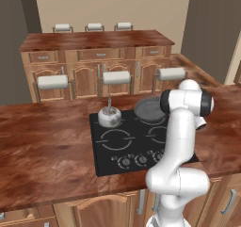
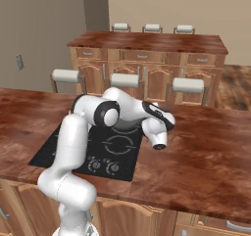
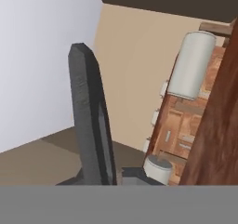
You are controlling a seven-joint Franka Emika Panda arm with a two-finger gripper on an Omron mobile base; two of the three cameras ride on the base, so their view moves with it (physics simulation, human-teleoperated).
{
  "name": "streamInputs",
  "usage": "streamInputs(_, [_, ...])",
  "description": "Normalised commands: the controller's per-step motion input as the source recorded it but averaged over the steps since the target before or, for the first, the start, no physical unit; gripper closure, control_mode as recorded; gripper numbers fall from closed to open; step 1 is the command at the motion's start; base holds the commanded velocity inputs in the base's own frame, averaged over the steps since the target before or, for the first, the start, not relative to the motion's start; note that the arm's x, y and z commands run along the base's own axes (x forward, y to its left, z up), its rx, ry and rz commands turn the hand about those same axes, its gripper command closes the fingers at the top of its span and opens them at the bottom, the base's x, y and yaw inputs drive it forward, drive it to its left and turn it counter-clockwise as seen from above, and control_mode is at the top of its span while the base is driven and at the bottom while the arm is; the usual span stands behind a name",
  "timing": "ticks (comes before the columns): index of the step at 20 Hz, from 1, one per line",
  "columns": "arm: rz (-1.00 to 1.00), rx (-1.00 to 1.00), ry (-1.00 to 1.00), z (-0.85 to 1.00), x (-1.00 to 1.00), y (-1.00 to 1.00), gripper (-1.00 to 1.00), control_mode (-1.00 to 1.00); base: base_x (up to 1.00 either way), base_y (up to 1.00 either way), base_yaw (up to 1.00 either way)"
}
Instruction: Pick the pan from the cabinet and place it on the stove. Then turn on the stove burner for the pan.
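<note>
The pan (image 1: 149, 109), a dark grey round disc, lies level over the back right of the black stove (image 1: 106, 155), partly behind my upper arm. In the hand view the pan (image 3: 90, 121) stands edge-on right in front of the camera, a little off the stove surface (image 3: 135, 174). My gripper is shut on the pan, with its fingers covered by the forearm in the base views. The stove's knobs (image 1: 126, 162) run along its front edge. The cabinet is below the counter.
A small silver kettle (image 1: 109, 117) sits on the back left burner. Wooden counter (image 1: 42, 141) surrounds the stove (image 2: 49, 154). White-cushioned stools (image 1: 116, 77) line the counter's far side, with a second wooden island (image 1: 94, 40) behind them.
</note>
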Motion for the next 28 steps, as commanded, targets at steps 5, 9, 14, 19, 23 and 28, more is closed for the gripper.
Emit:
streamInputs(5, [-0.02,-0.12,0.0,-0.38,0.16,0.0,1.0,-1.0,0.0,0.0,0.0])
streamInputs(9, [0.0,-0.1,0.0,-0.39,0.0,0.0,1.0,-1.0,0.0,0.0,0.0])
streamInputs(14, [0.0,-0.12,0.0,-0.51,0.0,-0.01,1.0,-1.0,0.0,0.0,0.0])
streamInputs(19, [0.0,-0.15,0.0,-0.53,0.0,-0.13,1.0,-1.0,0.0,0.0,0.0])
streamInputs(23, [0.0,-0.1,0.0,-0.47,-0.11,-0.3,1.0,-1.0,0.0,0.0,0.0])
streamInputs(28, [0.0,-0.05,0.04,-0.16,-0.13,-0.09,1.0,-1.0,0.0,0.0,0.0])
